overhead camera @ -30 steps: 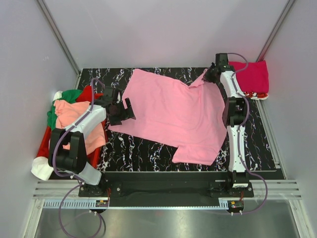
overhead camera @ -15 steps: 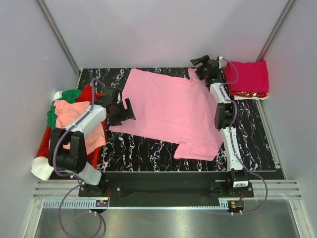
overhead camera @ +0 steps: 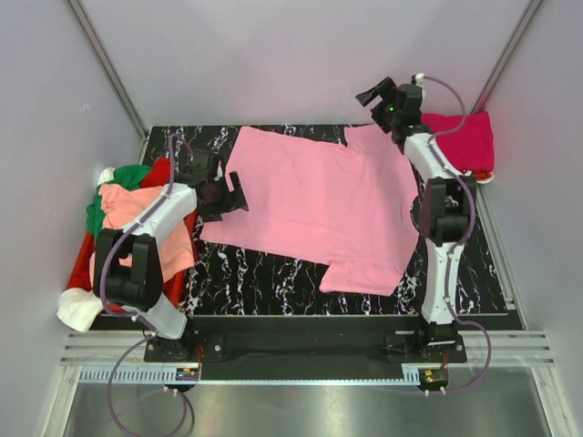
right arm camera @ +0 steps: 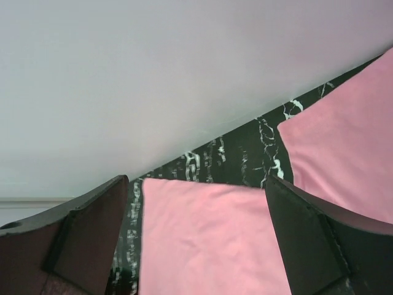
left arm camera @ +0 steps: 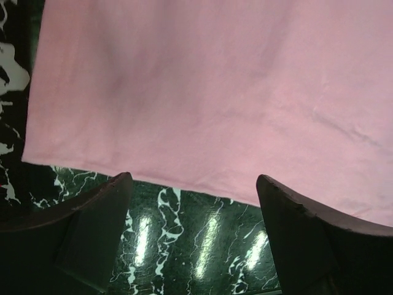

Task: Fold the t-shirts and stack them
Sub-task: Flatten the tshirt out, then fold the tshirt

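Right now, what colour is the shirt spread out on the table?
The shirt is light pink; the top external view shows it best.

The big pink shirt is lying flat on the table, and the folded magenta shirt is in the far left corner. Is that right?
Not quite. The folded magenta shirt is in the far right corner, not the left, as the top view shows. The big pink shirt is lying flat on the table.
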You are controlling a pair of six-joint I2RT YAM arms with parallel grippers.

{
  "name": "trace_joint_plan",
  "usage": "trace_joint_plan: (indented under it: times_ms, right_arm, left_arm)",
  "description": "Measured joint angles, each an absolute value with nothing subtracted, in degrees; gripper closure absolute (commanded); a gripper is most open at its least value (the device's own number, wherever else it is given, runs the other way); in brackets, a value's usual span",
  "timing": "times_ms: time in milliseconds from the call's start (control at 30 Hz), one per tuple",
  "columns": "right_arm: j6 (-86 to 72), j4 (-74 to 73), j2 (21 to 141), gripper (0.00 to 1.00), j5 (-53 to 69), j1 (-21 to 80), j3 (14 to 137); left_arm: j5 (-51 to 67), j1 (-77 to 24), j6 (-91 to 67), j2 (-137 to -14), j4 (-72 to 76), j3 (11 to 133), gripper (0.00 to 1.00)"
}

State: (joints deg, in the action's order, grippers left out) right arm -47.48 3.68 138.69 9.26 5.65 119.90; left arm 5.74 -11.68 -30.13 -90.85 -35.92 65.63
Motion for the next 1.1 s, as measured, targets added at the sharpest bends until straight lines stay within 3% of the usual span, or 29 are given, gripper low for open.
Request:
trace_joint_plan:
  times_ms: [200, 367, 533, 667, 1100]
  right_arm:
    - [-44.56, -12.08, 107.33, 0.0, 3.29, 5.06, 102.52]
    - [-41.63, -24.08, 93.89, 0.0, -0.71, 8.73, 87.77]
    - [-39.31, -35.11, 96.23, 0.0, -2.44, 10.11, 76.6]
    - [-36.67, -41.25, 100.44, 0.0, -4.47, 10.11, 75.37]
    - [-28.23, -48.21, 122.21, 0.0, -6.96, 9.63, 92.12]
  left_arm:
    - [4.64, -11.84, -30.52, -97.34, -35.7, 73.52, 0.13]
    - [2.96, -12.19, -30.52, -102.5, -35.57, 74.54, 0.13]
    - [1.98, -13.17, -30.5, -106.39, -36.8, 74.63, 0.14]
    - [1.45, -14.83, -30.5, -107.46, -37.91, 74.61, 0.13]
    - [0.91, -17.21, -31.51, -104.44, -34.54, 67.13, 0.14]
